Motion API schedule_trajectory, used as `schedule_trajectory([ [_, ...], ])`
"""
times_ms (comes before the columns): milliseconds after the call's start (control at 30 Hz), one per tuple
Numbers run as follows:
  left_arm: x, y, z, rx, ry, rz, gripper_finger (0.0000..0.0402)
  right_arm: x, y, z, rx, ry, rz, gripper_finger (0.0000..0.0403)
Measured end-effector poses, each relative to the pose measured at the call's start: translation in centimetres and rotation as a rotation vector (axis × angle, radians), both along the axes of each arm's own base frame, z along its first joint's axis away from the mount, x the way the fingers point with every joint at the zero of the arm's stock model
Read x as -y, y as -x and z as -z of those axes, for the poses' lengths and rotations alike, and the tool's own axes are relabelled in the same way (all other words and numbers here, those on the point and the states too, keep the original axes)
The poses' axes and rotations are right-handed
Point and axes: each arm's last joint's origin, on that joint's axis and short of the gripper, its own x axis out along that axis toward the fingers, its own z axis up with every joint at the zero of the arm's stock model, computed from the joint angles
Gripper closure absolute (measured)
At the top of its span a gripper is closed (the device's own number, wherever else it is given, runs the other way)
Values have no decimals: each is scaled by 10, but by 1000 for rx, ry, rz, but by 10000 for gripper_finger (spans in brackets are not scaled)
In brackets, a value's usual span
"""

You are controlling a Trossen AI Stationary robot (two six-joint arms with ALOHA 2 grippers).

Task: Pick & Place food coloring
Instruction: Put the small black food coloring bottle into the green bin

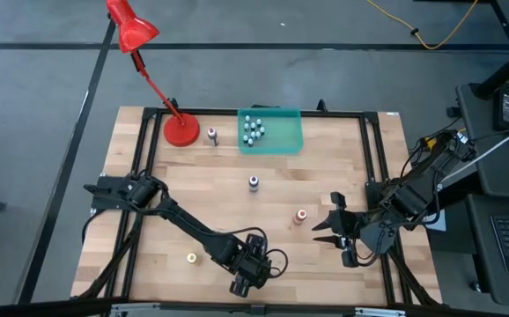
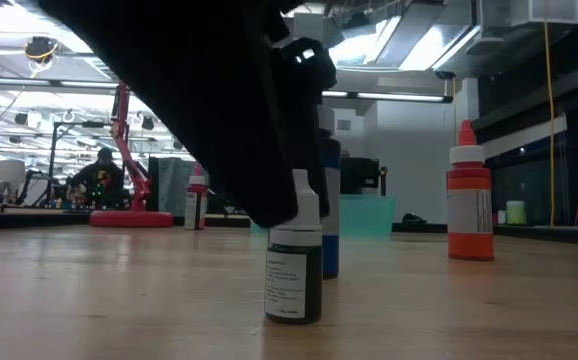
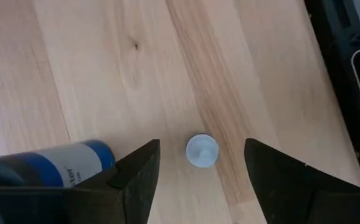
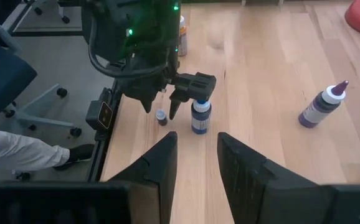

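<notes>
Small dark bottle (image 2: pixel 294 275) stands upright under my left gripper (image 3: pixel 198 171).
Its white cap sits squarely between the spread fingers (image 3: pixel 136 177), near the bench (image 1: pixel 325 189) front edge. My right gripper (image 1: pixel 335 231), partly open and empty, waits farther off.

food coloring (image 1: pixel 253 129): tiny bottles clustered in teal tray | several others upright, scattered on table
</notes>
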Motion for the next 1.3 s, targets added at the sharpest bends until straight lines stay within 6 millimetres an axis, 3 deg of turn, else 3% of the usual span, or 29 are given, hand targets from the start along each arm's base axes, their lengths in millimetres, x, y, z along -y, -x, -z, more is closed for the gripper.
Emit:
schedule_trajectory([
  [867, -8, -5, 4, -34, 44, 25, 250, 1, 1, 1, -10, 10, -1, 287],
  [1300, -7, -5, 3, -52, 95, 28, 332, 1, 1, 1, -9, 25, -13, 287],
])
